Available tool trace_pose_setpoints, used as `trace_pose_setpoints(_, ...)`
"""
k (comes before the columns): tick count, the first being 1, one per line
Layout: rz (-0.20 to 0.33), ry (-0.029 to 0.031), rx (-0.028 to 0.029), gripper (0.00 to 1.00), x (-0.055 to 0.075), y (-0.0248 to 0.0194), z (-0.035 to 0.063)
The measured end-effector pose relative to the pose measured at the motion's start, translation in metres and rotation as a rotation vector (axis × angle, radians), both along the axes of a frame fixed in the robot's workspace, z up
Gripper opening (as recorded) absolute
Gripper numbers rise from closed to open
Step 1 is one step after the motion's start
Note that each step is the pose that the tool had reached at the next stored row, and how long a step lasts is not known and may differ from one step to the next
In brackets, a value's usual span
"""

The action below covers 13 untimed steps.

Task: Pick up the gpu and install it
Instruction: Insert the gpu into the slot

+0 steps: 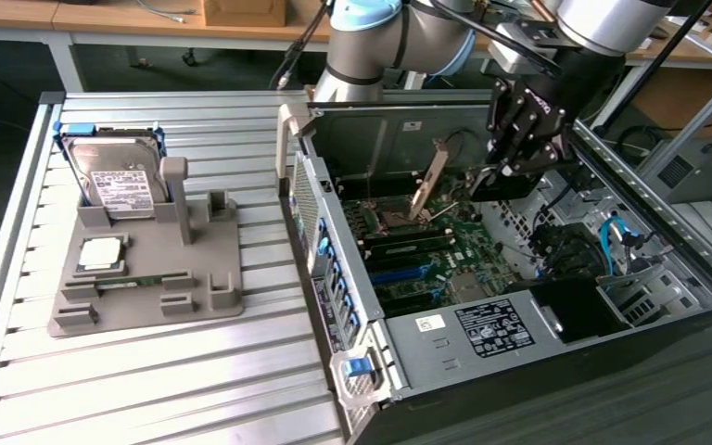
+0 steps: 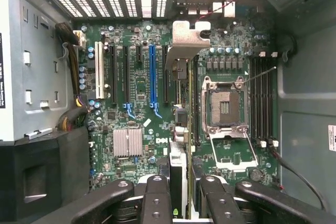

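The gpu (image 2: 178, 167) is held edge-on between my fingers (image 2: 157, 199), its silver end bracket (image 2: 187, 39) pointing toward the case's rear grille. My gripper (image 2: 182, 203) is shut on it, above the green motherboard (image 2: 139, 85), between the blue slot (image 2: 152, 77) and the open CPU socket (image 2: 224, 103). In the exterior view my gripper (image 1: 514, 165) hangs inside the open computer case (image 1: 331, 232), and the gpu (image 1: 432, 181) slants down from it just above the board. Whether the card's edge touches a slot is hidden.
A grey fixture (image 1: 196, 297) on the slatted table holds a hard drive (image 1: 115, 176) and a small square CPU chip (image 1: 100, 252). Inside the case are a power supply (image 1: 492, 329), cable bundles (image 1: 616, 236), a heatsink (image 2: 127, 141) and memory slots (image 2: 262, 98).
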State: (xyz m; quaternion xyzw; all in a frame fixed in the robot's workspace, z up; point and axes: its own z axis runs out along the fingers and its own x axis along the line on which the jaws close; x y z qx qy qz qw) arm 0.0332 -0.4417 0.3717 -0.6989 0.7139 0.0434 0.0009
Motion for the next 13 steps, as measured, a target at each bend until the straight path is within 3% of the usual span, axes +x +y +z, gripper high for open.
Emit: trace_pose_setpoints(13,0.0,0.0,0.0,0.27,-0.0013,-0.0006,-0.0052)
